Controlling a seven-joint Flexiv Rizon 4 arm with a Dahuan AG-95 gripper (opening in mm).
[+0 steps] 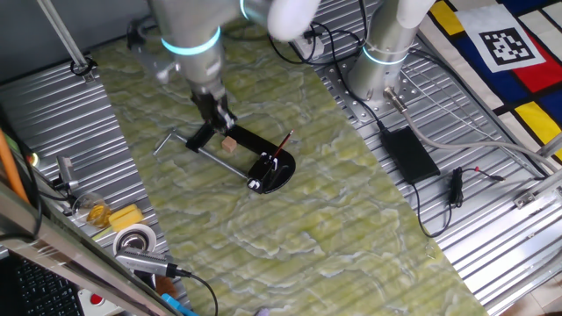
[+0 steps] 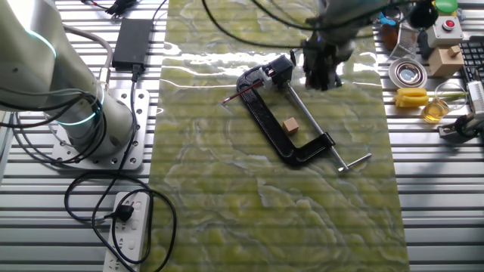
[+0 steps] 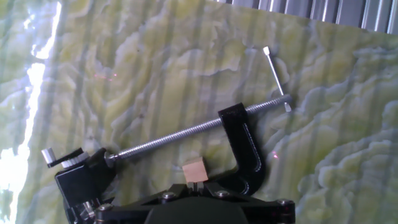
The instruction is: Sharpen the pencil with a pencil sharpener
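Observation:
The pencil [image 1: 283, 145] is a thin dark red stick that leans on the black disc end [image 1: 274, 173] of a black C-clamp [image 1: 237, 140]. In the other fixed view the pencil [image 2: 238, 96] pokes out left of the clamp, whose jaw holds a black sharpener block [image 2: 280, 70]. My gripper [image 1: 223, 121] hovers over the clamp's screw end, apart from the pencil. It also shows in the other fixed view [image 2: 321, 78]. In the hand view my gripper [image 3: 196, 183] has its fingers together and holds nothing. The pencil is out of the hand view.
A small wooden block [image 3: 194, 170] lies inside the clamp frame [image 3: 247, 149], beside the silver threaded rod [image 3: 186, 132] with its crossbar handle [image 3: 275, 76]. Tape rolls, a yellow piece and tools sit at the mat's side [image 2: 414, 97]. A power brick [image 1: 407, 154] and cables lie on the metal table.

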